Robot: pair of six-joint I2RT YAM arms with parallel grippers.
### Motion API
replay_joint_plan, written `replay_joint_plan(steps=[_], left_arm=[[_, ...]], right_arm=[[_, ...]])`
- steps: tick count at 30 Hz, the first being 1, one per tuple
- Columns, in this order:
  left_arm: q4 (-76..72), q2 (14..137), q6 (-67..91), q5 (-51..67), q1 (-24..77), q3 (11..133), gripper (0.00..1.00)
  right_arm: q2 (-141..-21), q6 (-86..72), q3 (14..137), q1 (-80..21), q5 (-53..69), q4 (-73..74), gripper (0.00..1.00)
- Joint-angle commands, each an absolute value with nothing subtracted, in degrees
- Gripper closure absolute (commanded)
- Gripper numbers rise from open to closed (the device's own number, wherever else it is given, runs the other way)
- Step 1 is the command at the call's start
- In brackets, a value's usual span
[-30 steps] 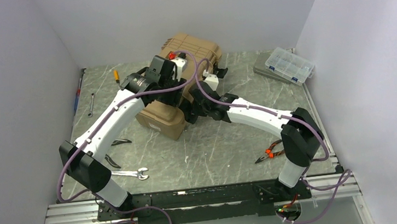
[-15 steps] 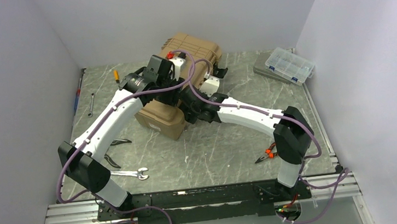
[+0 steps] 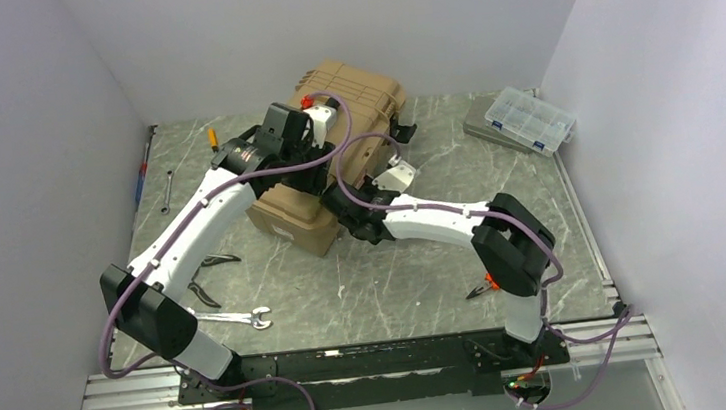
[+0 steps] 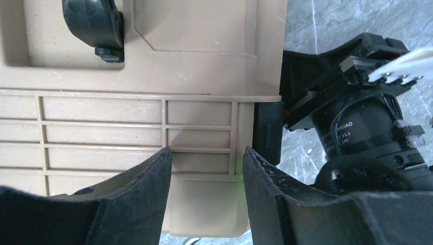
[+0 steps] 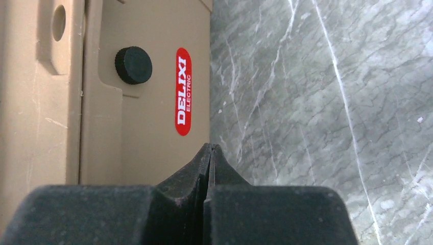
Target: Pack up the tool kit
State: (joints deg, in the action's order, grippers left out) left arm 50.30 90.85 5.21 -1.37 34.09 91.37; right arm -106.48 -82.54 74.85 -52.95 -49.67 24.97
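The tan toolbox (image 3: 363,89) sits near the back of the grey stone surface (image 3: 396,272), between plain white walls (image 3: 322,28). The left fingers (image 4: 143,189) are part open over it, holding nothing. The right fingers (image 5: 194,173) are pressed together, empty.

Toolbox (image 3: 368,89) sits far-centre on table (image 3: 397,282), turned diag. L gripper (image 4: 207,173) hangs over box's ribbed face, near 1 edge, w/ R arm's wrist just beyond that edge. R gripper (image 5: 210,153) is at box's near side, close beside label (image 5: 183,92); in R wrist view, knob (image 5: 133,65) lies L of label. Organiser case (image 3: 530,119) is far R by wall, well apart from box. Screwdriver (image 3: 213,139) is far L, spanner (image 3: 167,191) further L. Far pliers (image 3: 219,261) and near pliers (image 3: 205,296) lie L, before box. Wrench (image 3: 239,318) is just before them. R pliers (image 3: 482,287) lie near R, partly under R arm.
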Motion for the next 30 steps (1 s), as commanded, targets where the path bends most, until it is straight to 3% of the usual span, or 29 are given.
replay_joint_plan(steps=[1, 5, 13, 22, 30], left_arm=[[54.4, 99.7, 8.3, 7.2, 35.1, 83.6, 0.43], [54.2, 99.6, 8.3, 7.6, 34.8, 83.7, 0.43], [54.2, 100.1, 8.3, 8.3, 34.6, 84.5, 0.43], [54.7, 99.3, 7.9, 8.2, 34.2, 84.7, 0.43], [55.4, 98.8, 7.5, 8.2, 33.8, 85.4, 0.44]], right_arm=[[-115.2, -88.8, 76.8, -57.8, -47.5, 24.3, 1.0], [-112.1, -90.5, 73.3, -58.3, -49.1, 23.7, 1.0], [-110.1, -82.0, 66.5, -58.3, -43.6, 5.8, 1.0], [-105.6, -80.2, 65.3, -57.5, -45.2, 10.1, 1.0], [-102.3, -66.6, 62.7, -55.1, -34.0, 3.9, 1.0]])
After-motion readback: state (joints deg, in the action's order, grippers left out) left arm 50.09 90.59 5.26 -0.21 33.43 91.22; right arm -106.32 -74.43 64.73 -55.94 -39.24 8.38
